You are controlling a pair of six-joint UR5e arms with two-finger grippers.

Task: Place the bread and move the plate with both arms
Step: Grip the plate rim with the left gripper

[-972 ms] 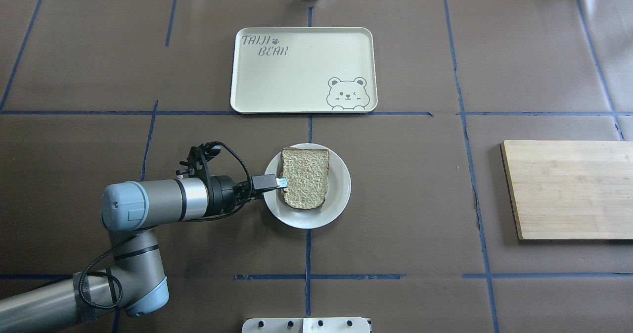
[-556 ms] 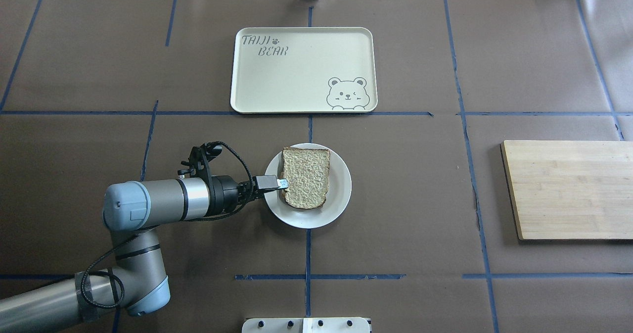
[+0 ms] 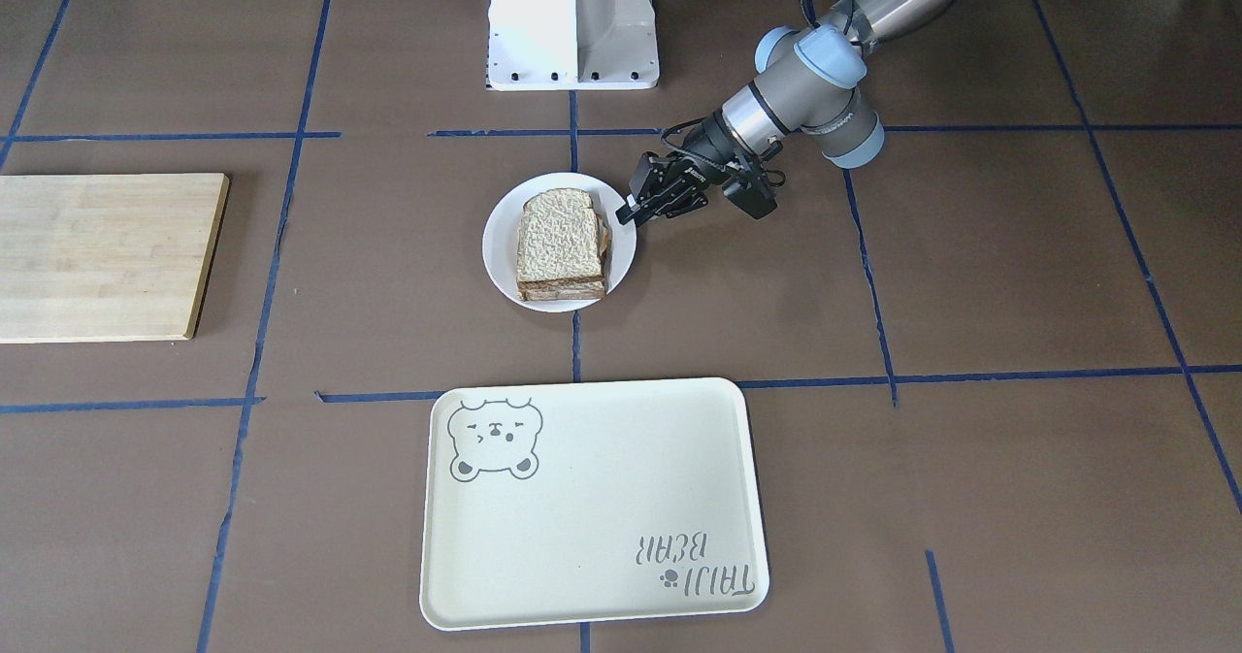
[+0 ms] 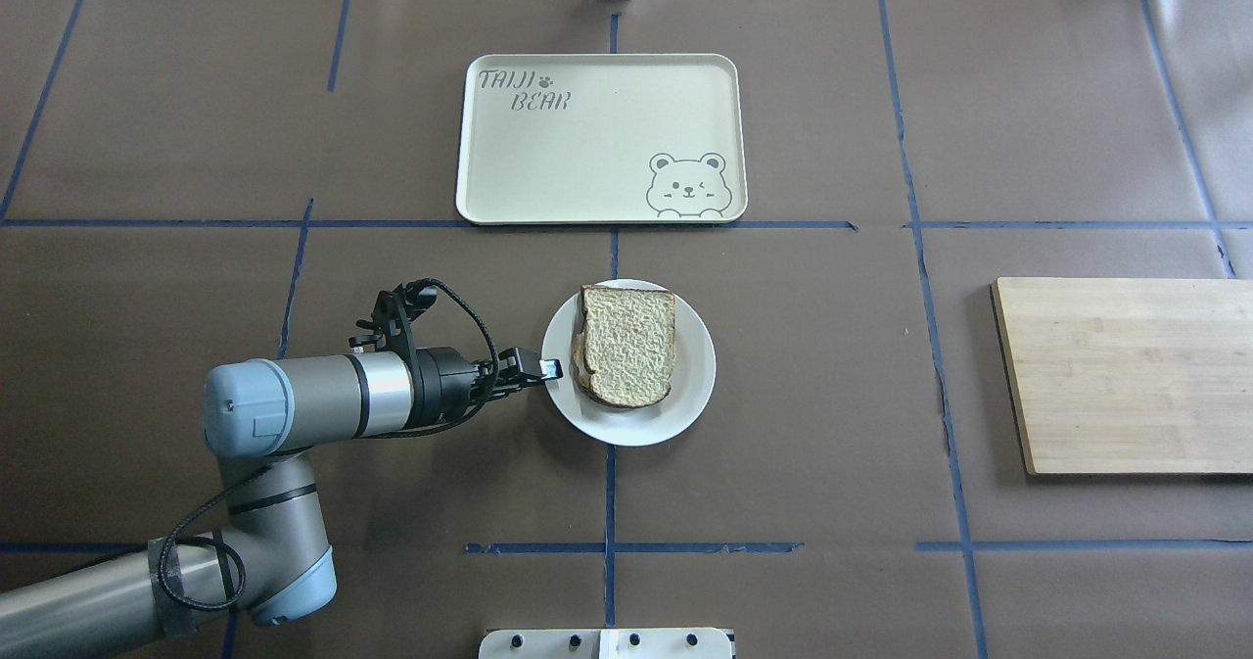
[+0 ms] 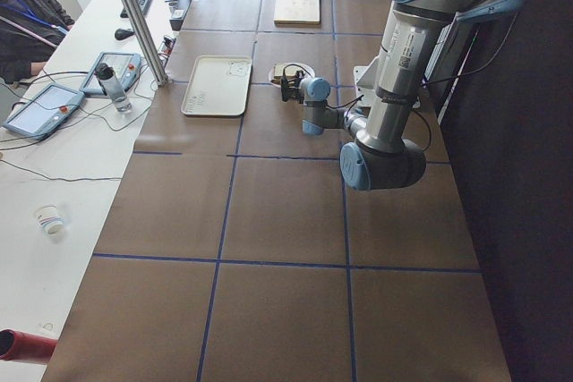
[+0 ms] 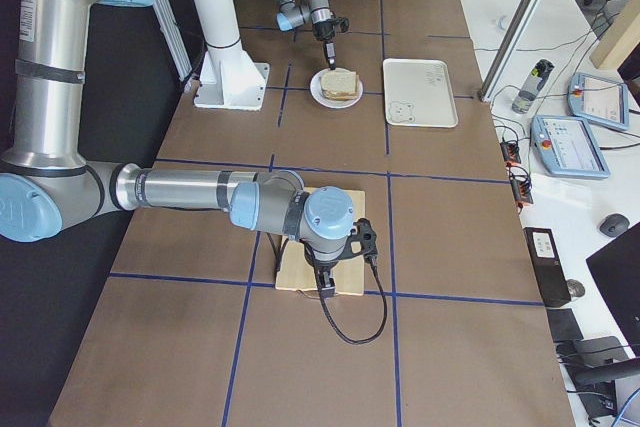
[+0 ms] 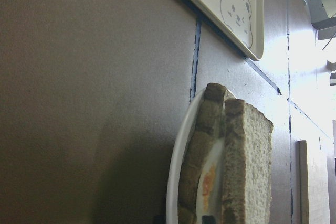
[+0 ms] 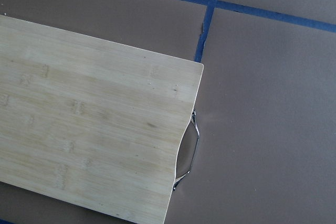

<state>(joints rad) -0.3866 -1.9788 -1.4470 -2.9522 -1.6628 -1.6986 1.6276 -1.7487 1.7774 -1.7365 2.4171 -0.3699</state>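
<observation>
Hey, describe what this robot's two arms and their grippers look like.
Both the left arm and right arm are silver-grey tubes with pale blue joint caps. Each ends in a black two-finger gripper: left gripper, right gripper. A black cable loops over the left wrist; another trails from the right.

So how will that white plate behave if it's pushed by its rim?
The plate looks rigid, low and wide, so it would probably slide on the brown table cover rather than tip. The left gripper is at one point of the rim, so it may swivel. The bread lies loose on top, slightly offset, and might shift under a sharp shove.
</observation>
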